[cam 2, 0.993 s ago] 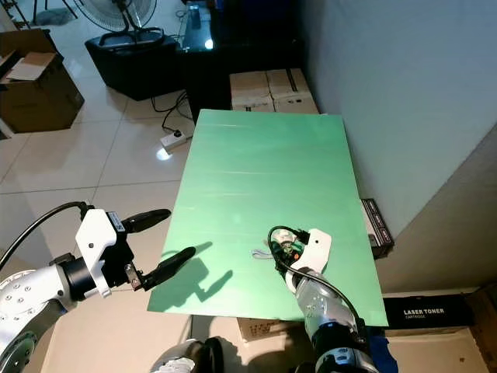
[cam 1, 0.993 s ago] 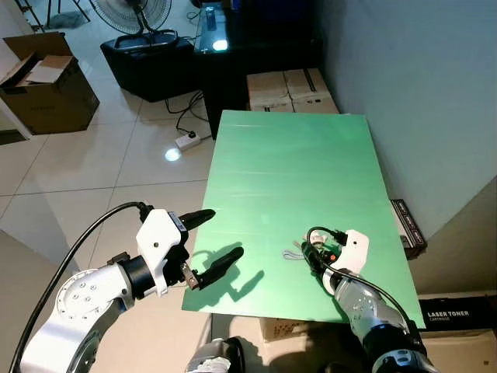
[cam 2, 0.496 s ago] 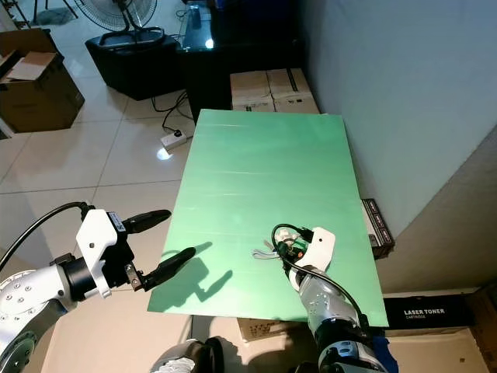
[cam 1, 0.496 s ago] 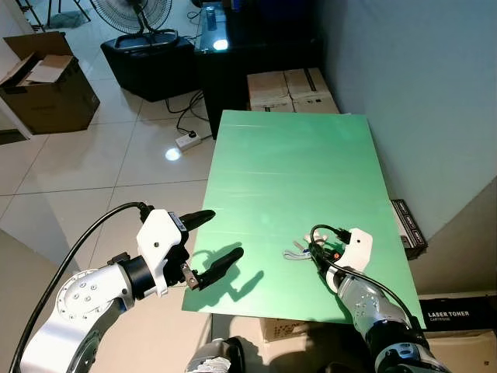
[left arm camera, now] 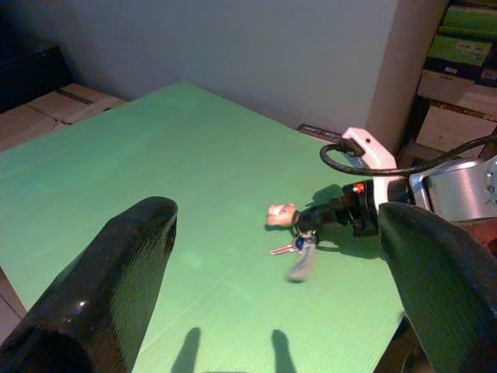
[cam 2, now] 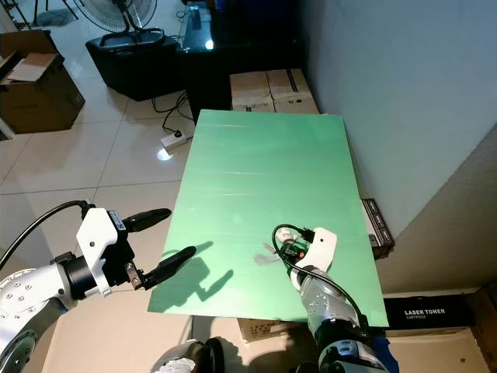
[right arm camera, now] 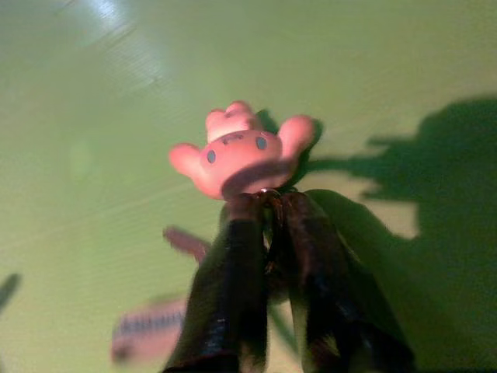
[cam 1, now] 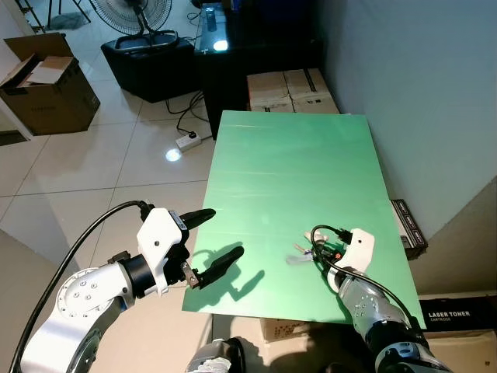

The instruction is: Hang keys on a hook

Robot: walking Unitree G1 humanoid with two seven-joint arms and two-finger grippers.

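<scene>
Your right claw (right arm camera: 268,233) pinches the pink-charmed metal keys (left arm camera: 293,237), seemingly lifted, near the green counter's (cam 1: 287,163) front edge; left claw (cam 1: 211,239) spread.

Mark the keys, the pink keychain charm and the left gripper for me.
keys (left arm camera: 300,252): left wrist view, on the dangling, blurred key blades.
pink keychain charm (right arm camera: 241,155): right wrist view, on the middle of the figure's face.
left gripper (cam 1: 209,240): left eye view, midway between its two spread black fingertips.

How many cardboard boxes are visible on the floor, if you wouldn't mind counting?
At least 5: one open cardboard box at far left, two closed boxes side by side beyond the green table, one under its near edge, one beneath the Laser Toner box. Others may be hidden.
</scene>
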